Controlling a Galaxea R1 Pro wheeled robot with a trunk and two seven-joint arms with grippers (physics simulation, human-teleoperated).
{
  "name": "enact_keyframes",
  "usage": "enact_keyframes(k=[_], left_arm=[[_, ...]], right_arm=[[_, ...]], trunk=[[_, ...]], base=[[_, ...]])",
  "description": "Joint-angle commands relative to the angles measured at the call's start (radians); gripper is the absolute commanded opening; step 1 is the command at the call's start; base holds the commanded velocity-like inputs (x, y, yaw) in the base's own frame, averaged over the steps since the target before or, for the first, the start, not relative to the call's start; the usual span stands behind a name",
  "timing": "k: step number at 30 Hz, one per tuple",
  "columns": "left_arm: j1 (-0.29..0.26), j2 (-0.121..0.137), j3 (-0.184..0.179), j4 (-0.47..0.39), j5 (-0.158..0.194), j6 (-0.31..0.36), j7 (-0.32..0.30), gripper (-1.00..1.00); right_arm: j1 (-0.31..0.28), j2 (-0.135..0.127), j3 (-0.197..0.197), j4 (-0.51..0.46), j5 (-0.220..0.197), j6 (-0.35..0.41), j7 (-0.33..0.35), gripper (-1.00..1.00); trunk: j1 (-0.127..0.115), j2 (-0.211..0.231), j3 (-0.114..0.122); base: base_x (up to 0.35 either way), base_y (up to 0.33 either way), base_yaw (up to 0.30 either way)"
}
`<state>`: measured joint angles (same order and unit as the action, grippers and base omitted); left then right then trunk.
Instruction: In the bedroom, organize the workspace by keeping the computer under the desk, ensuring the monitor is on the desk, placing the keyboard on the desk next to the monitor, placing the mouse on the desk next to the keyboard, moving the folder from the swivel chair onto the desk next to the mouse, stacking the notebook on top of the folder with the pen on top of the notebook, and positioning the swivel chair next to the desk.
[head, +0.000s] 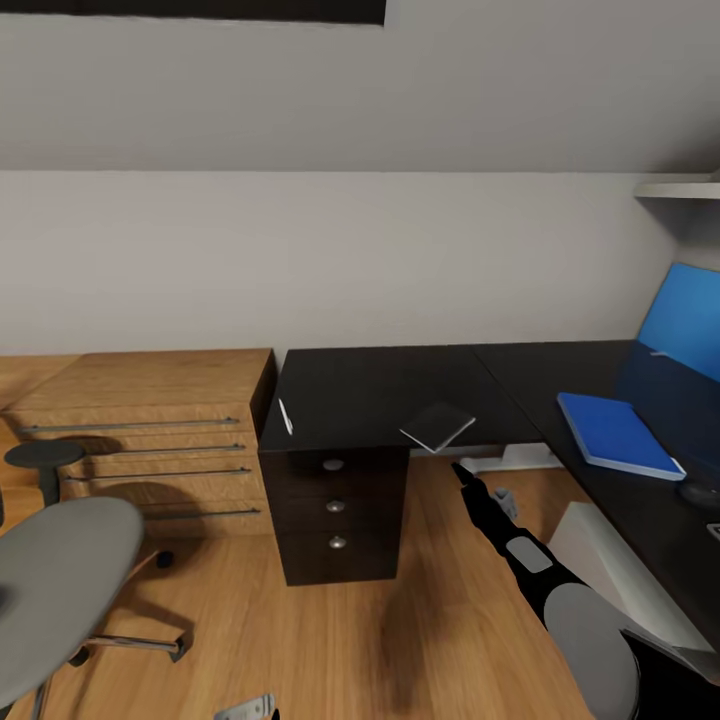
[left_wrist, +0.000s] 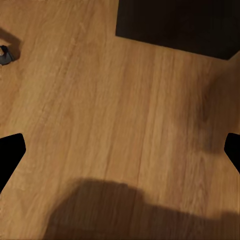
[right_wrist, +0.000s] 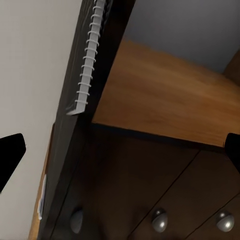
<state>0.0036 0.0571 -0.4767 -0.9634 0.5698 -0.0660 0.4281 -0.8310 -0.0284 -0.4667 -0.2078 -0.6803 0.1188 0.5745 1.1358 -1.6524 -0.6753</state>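
Note:
On the front edge of the black desk (head: 380, 385) lies the grey notebook (head: 438, 425), one corner overhanging. Its spiral binding (right_wrist: 90, 55) runs along the desk edge in the right wrist view. My right gripper (head: 462, 470) (right_wrist: 120, 150) is open, just below and in front of that corner, not touching it. The whitish pen (head: 285, 415) rests near the desk's left end. At the right lie the blue folder (head: 618, 433) and the black mouse (head: 698, 490). The pale computer (head: 595, 555) stands under the desk. The swivel chair (head: 60, 575) is at lower left. My left gripper (left_wrist: 120, 155) hangs open over the floor.
A three-drawer pedestal (head: 335, 505) with silver knobs carries the desk's left end. A wooden dresser (head: 150, 440) with bar handles stands left of it. The monitor, its screen blue, stands on the desk at the right. Wood floor (head: 400, 620) lies between chair and desk.

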Motion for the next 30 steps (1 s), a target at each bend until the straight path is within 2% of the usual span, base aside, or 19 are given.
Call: enact_keyframes(k=[1,12,21,30], left_arm=[[-0.001,0.001,-0.005,0.002,0.010,-0.007,0.006,1.00],[-0.001,0.001,-0.005,0.012,0.010,-0.005,0.005,1.00],[-0.001,0.001,-0.005,0.012,0.010,-0.005,0.005,1.00],[-0.001,0.000,-0.006,0.024,0.009,-0.005,0.005,1.00]], right_arm=[[0.000,0.000,-0.003,0.000,-0.010,0.019,0.003,1.00],[-0.001,-0.001,-0.006,-0.003,-0.015,0.167,0.003,1.00],[0.000,-0.001,-0.007,-0.004,-0.016,0.193,0.002,1.00],[0.000,-0.001,-0.007,-0.004,-0.017,0.197,0.002,1.00]], trunk=[[0.000,0.000,-0.001],[0.000,0.000,-0.001],[0.000,0.000,-0.001],[0.000,0.000,-0.001]], base=[[0.185,0.000,0.000],[0.146,0.000,0.000],[0.022,0.004,0.000],[0.117,0.061,0.000]])
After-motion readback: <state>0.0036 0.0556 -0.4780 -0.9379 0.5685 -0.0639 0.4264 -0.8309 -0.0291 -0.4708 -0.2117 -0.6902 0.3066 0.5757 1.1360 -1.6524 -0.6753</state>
